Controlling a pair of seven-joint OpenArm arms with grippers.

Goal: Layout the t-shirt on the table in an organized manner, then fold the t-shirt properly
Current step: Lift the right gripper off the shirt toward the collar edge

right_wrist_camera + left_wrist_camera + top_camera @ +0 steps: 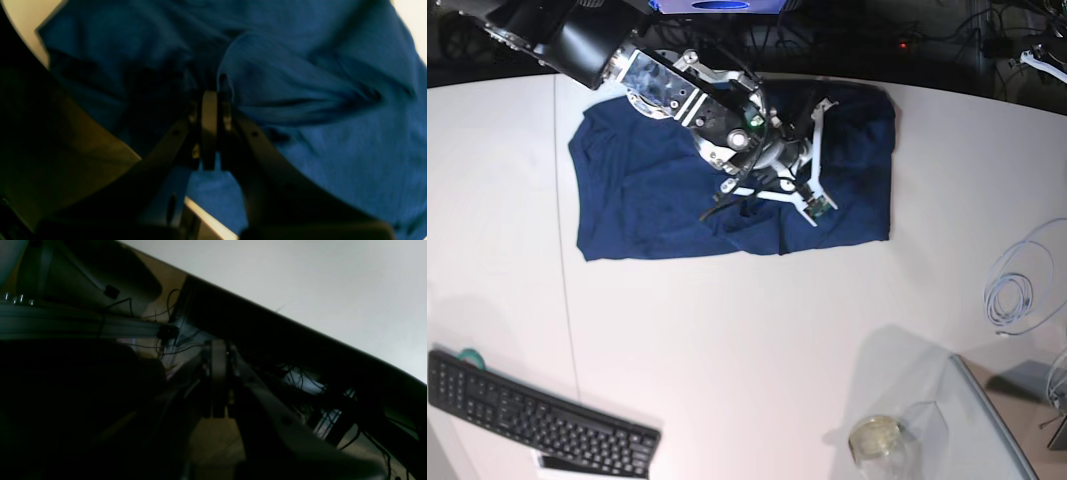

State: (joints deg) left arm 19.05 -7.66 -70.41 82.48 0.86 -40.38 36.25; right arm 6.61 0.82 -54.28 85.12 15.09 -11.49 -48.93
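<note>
The dark navy t-shirt (657, 190) lies spread near the far edge of the white table (777, 350), rumpled around its middle. My right arm (677, 90) reaches from the top left over the shirt's middle. In the right wrist view my right gripper (209, 96) is shut, with a raised fold of the t-shirt (300, 83) pinched at its tips; the table (20, 16) shows at the corner. My left gripper (218, 350) is shut with nothing in it, hanging off the table (317, 286) beyond its dark edge.
A black keyboard (537, 415) lies at the front left. A coiled pale cable (1022, 285) rests at the right. A grey glass-edged stand (987, 420) and a round glass jar (877, 440) sit at the front right. Cables (173, 306) hang under the table edge.
</note>
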